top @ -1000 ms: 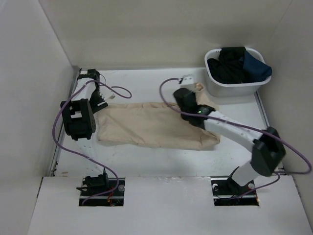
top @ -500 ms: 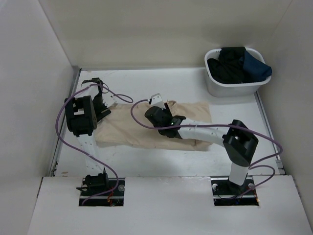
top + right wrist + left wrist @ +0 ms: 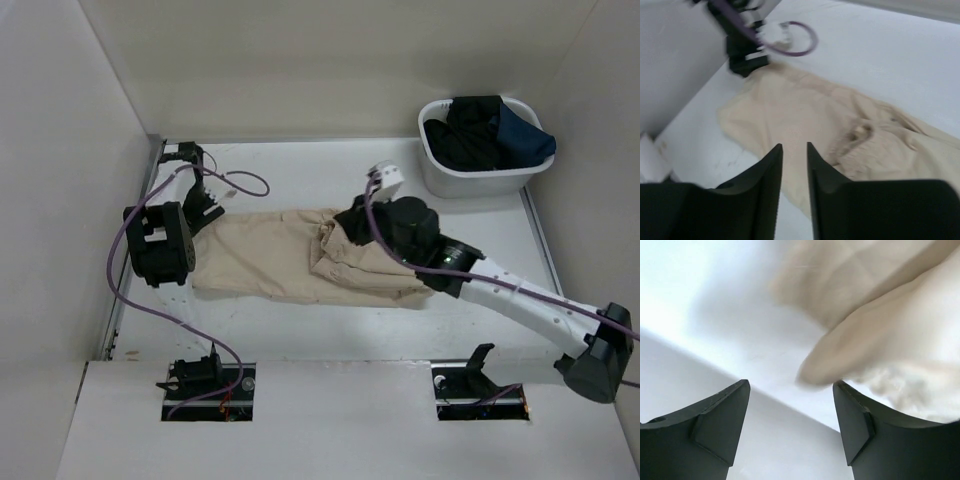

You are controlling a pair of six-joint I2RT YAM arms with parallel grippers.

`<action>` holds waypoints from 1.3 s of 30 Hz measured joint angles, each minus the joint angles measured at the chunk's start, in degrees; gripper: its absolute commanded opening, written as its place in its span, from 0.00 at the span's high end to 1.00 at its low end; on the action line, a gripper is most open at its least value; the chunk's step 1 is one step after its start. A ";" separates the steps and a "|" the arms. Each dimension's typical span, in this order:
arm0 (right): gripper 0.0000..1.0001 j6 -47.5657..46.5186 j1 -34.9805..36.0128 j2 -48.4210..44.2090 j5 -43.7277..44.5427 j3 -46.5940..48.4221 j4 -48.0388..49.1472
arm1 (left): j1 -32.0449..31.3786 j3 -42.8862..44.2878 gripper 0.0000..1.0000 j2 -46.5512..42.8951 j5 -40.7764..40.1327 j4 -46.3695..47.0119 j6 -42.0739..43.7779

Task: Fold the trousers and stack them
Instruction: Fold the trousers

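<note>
One pair trousers (image 3: 270, 262), long axis left-right.

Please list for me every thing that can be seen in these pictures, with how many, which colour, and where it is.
trousers: one pair, light beige, lying across the middle of the table, right end folded back over itself
basin: one, white, far right corner of the table
dark garments: at least two, black and navy, heaped in the basin
table: one, white, walled on three sides
cables: purple, one running along each arm
left gripper: black, open, empty, at the trousers' left end
right gripper: black, narrow gap, empty, above the trousers
</note>
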 measured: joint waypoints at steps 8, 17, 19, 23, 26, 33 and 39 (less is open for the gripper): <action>0.53 11.58 -12.87 4.00 1.55 -12.09 -3.98 | -8.98 11.21 0.29 -13.97 5.16 2.16 -2.21; 0.55 23.12 -17.84 -3.50 4.63 -21.77 -11.76 | -31.12 9.25 0.37 -20.06 31.93 2.49 -20.09; 0.52 25.70 -17.99 -6.14 4.92 -23.50 -11.67 | -33.42 6.67 0.38 -16.96 34.88 2.71 -24.35; 0.40 29.70 -20.48 -11.10 5.40 -28.50 -12.79 | -35.63 0.44 0.35 -9.97 35.91 5.95 -31.80; 0.33 31.21 -22.67 -15.54 6.12 -31.43 -15.15 | -37.03 -3.45 0.34 -8.74 32.79 9.14 -35.41; 0.22 31.98 -27.52 -22.97 6.47 -32.96 -17.99 | -41.20 -5.40 0.46 -9.09 28.61 16.13 -37.92; 0.20 32.76 -34.84 -21.11 3.96 -38.10 -16.55 | -40.24 -6.78 0.92 -8.90 28.65 17.64 -39.21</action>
